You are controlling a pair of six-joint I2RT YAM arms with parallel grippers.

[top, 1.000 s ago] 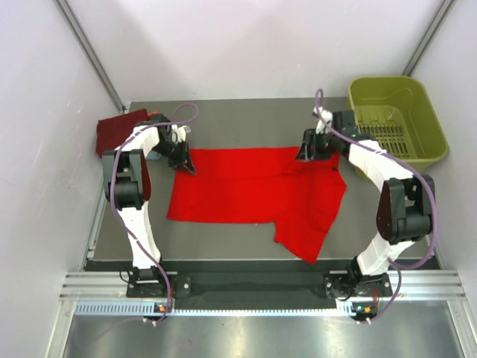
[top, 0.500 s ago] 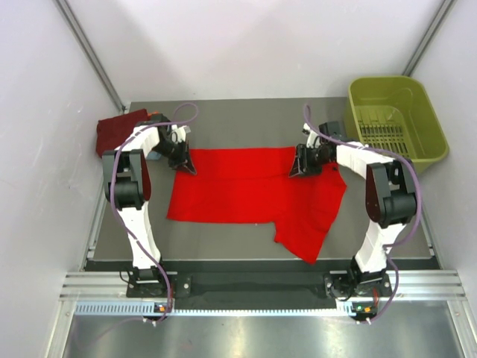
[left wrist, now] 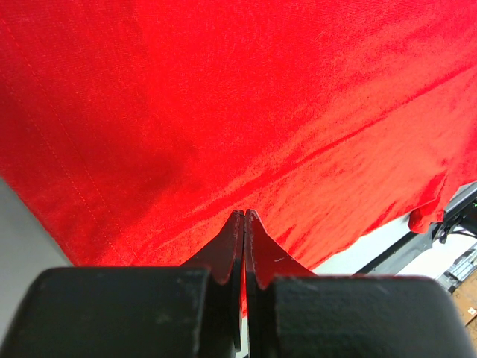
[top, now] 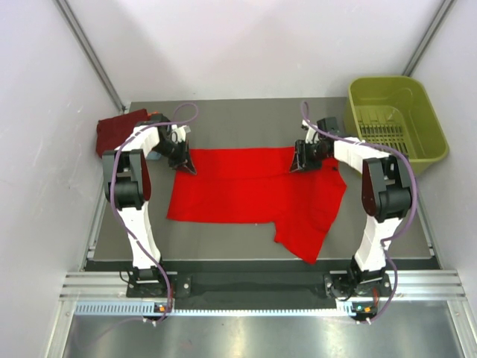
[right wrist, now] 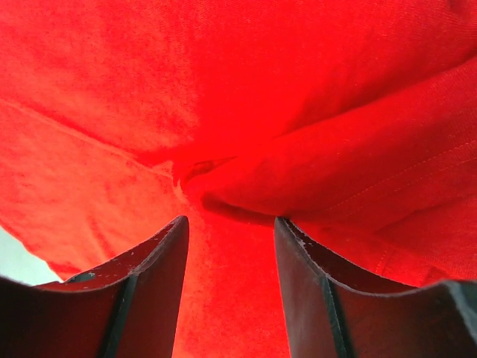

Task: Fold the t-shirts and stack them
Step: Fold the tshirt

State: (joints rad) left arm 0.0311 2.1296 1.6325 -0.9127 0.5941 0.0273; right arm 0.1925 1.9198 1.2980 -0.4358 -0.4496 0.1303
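Observation:
A bright red t-shirt (top: 246,190) lies spread flat on the grey table (top: 238,119), with one sleeve hanging toward the near right. My left gripper (top: 188,167) sits at the shirt's far left corner. In the left wrist view it (left wrist: 244,212) is shut, and a sliver of the red cloth (left wrist: 223,97) shows between its fingers. My right gripper (top: 298,165) is at the shirt's far edge near the right shoulder. It (right wrist: 231,220) is open, its fingers straddling flat red cloth (right wrist: 223,74) just short of a raised fold. A folded dark maroon t-shirt (top: 119,133) lies at the far left.
An olive-green plastic basket (top: 395,119) stands at the far right corner of the table. White walls close in the table on the left, right and back. Both arms reach across the table's sides to its far half.
The right arm has swung inward, bringing its gripper a little left and down onto the shirt's far edge. The left arm and the shirt have not moved.

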